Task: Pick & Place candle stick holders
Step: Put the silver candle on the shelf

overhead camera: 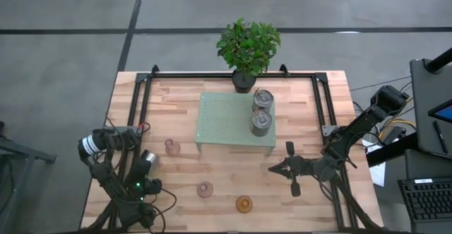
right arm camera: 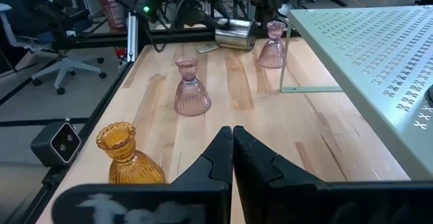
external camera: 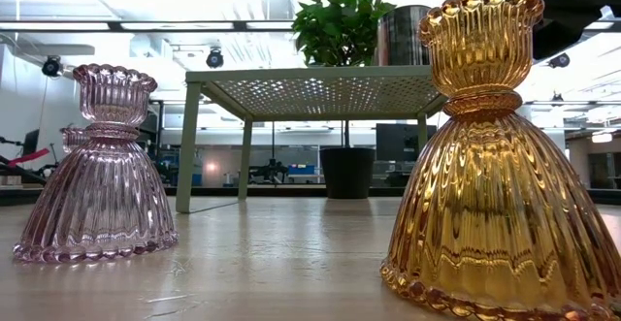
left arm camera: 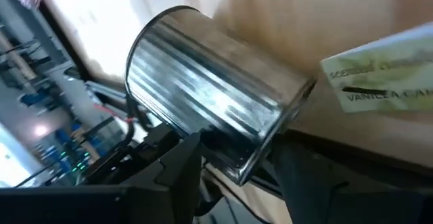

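A silvery candle stick holder [left arm camera: 210, 109] lies on its side on the table near the left edge [overhead camera: 148, 158] [right arm camera: 235, 34]. My left gripper [left arm camera: 237, 153] slants down at it, open, with one finger on either side of the holder's near end. Two more silvery holders [overhead camera: 263, 97] [overhead camera: 260, 123] stand on the green perforated stand [overhead camera: 226, 121]. Two pink glass holders [overhead camera: 172, 147] [overhead camera: 205, 189] and an amber one [overhead camera: 244, 204] stand upright on the wood. My right gripper [overhead camera: 293, 169] [right arm camera: 233, 149] hovers at the right, shut and holding nothing, pointing toward the table's left.
A potted green plant [overhead camera: 247, 47] stands at the far edge behind the stand. A paper label [left arm camera: 379, 75] lies on the table beside the lying holder. A black frame [overhead camera: 141, 92] runs along the table's left, far and right sides. Bare wood lies between the glass holders and the stand.
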### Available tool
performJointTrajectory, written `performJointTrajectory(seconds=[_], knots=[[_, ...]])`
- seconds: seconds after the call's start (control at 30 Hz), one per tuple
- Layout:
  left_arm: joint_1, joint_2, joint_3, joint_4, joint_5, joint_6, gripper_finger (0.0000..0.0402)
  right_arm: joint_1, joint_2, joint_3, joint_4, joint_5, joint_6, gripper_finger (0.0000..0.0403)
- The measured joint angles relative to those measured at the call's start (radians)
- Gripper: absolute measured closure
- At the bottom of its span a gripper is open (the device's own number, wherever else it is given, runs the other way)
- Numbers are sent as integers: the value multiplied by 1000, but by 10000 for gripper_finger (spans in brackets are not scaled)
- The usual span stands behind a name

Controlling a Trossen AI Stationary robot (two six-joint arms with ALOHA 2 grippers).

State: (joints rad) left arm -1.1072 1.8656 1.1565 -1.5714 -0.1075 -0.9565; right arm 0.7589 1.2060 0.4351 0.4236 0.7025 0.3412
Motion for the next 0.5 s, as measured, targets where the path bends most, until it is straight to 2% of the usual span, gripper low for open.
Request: performJointTrajectory(seconds=[0.27, 0.5], knots=[[-1, 0, -69, 0, 7, -22, 229, 0, 0, -10, 1, 5, 0, 394], [-1, 0, -79, -3, -18, -62, 285, -1, 0, -11, 2, 7, 0, 394]])
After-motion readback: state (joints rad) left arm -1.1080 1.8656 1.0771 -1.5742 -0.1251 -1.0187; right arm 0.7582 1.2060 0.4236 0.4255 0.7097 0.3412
